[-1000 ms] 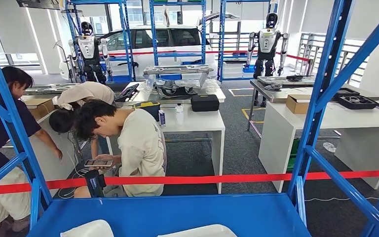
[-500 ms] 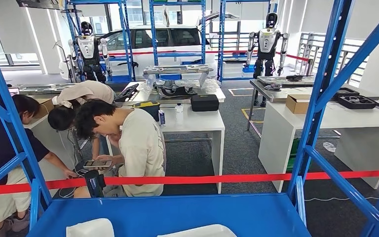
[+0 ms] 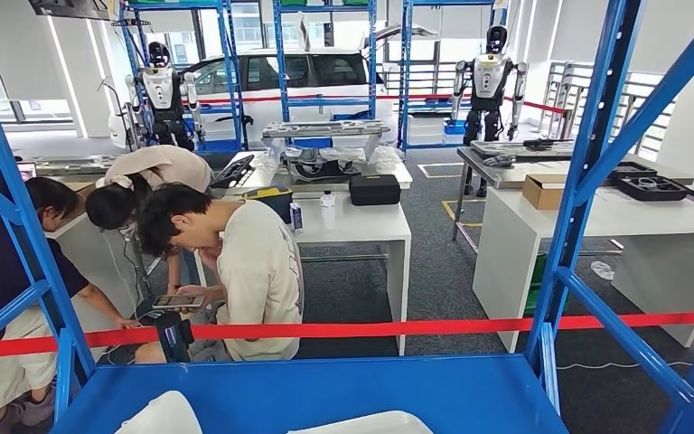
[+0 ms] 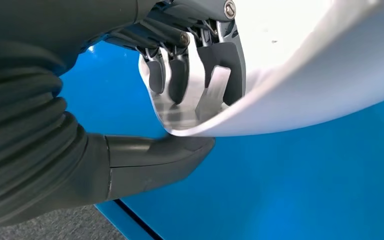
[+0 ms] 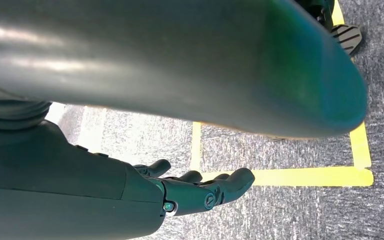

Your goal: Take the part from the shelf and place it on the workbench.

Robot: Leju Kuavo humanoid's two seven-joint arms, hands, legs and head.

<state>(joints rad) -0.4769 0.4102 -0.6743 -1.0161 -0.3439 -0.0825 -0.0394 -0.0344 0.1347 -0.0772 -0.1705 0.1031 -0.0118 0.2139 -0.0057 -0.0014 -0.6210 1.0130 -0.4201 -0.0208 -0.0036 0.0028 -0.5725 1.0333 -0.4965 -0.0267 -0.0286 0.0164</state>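
The left robot hand [image 4: 180, 100] is clamped on the rim of a white part [image 4: 300, 75]: dark fingers [image 4: 172, 75] are laid against its pale inner face and the thick grey thumb [image 4: 155, 160] is pressed in from under its curved edge. In the left wrist view the part is seen raised over the blue shelf [image 4: 280, 190], with blue surface visible beneath its rim; whether any of it touches the shelf cannot be told. In the head view the part [image 3: 163, 414] is found at the near left of the shelf deck [image 3: 325, 389], cut off by the lower edge of the picture, and a second white part [image 3: 375, 422] lies to its right, apart from it. The right robot hand [image 5: 195, 187] is held low over grey carpet [image 5: 290, 215] marked with a yellow line [image 5: 290, 176]; its fingers are loosely extended, slightly apart, and nothing is held in them. The shelf is framed by blue uprights [image 3: 587, 172] and diagonal braces on both sides. A red tape [image 3: 398, 328] is stretched across just beyond the shelf's far edge. Behind the tape, three people [image 3: 235, 262] are bent over at the left beside a white worktop [image 3: 357, 226], and another white worktop [image 3: 633, 217] carrying a cardboard box [image 3: 545, 190] stands at the right, with open carpet between them.
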